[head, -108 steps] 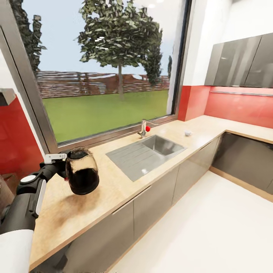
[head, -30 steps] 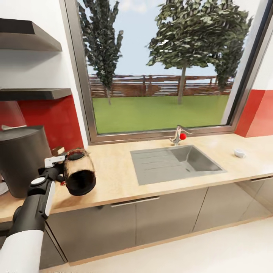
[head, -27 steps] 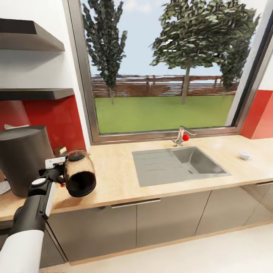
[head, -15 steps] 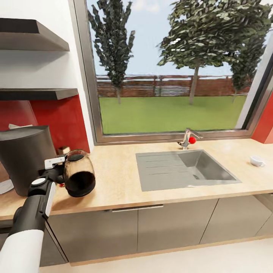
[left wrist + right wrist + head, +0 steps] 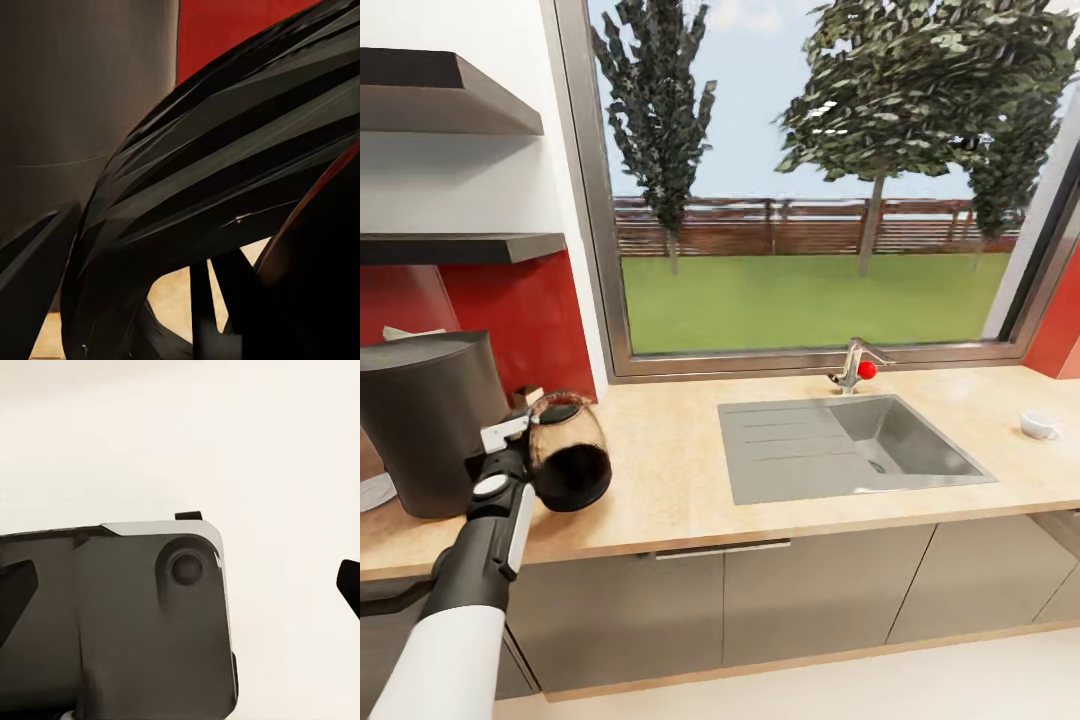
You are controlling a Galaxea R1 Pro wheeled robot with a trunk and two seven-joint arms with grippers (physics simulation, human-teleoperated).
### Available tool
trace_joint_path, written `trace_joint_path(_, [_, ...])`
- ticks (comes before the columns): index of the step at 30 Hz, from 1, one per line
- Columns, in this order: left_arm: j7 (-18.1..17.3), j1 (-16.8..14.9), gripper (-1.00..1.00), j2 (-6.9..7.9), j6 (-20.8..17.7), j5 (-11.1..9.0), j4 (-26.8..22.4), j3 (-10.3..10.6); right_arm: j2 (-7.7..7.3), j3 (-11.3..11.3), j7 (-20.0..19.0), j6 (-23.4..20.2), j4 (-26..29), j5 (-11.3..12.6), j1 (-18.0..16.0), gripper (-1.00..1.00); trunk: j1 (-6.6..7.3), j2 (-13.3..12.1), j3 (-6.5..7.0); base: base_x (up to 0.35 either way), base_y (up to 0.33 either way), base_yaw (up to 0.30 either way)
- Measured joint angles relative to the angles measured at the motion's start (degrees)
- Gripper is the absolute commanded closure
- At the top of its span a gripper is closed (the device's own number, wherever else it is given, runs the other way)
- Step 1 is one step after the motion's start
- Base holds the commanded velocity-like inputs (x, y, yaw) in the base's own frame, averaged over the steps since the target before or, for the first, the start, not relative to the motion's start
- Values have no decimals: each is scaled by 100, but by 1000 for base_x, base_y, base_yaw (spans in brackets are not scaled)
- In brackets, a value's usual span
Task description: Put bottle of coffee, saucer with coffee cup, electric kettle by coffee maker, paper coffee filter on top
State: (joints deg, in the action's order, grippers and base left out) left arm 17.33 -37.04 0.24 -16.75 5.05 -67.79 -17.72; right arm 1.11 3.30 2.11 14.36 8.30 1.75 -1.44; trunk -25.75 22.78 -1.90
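Kettle [image 5: 568, 452]: glass, dark liquid in its lower half; held just above the bench [image 5: 680, 490], just beside the coffee maker [image 5: 422, 420], presumably for setting down there.
Left hand [image 5: 520, 437]: clamped on the kettle's handle.
Right hand: state cannot be told.
Cup [image 5: 1040, 425]: far along the bench, beyond the sink [image 5: 850, 447].

Glass electric kettle [image 5: 568, 455] tilted beside dark coffee maker [image 5: 422, 420]; cup [image 5: 1039, 425] far off.

Head camera looks down over the countertop [image 5: 690, 480] toward the window [image 5: 810, 180]. Left wrist camera sits tight against the kettle [image 5: 225, 195], also seen from the head.
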Motion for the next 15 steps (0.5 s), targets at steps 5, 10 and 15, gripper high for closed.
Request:
trace_joint_path(5, [312,4,100,-4,28,25,71,0,0,-7,5,0,-8,0,0,-100,0,0,0,0,0,0])
trace_joint_path(10, [714,10,100,1,503,40,322,5,0,-10,5,0,-16,0,2,-100,0,0,0,0,0,0])
trace_joint_path(15, [824,9,100,10,599,40,411,10,0,-10,5,0,-22,0,1,-100,0,0,0,0,0,0])
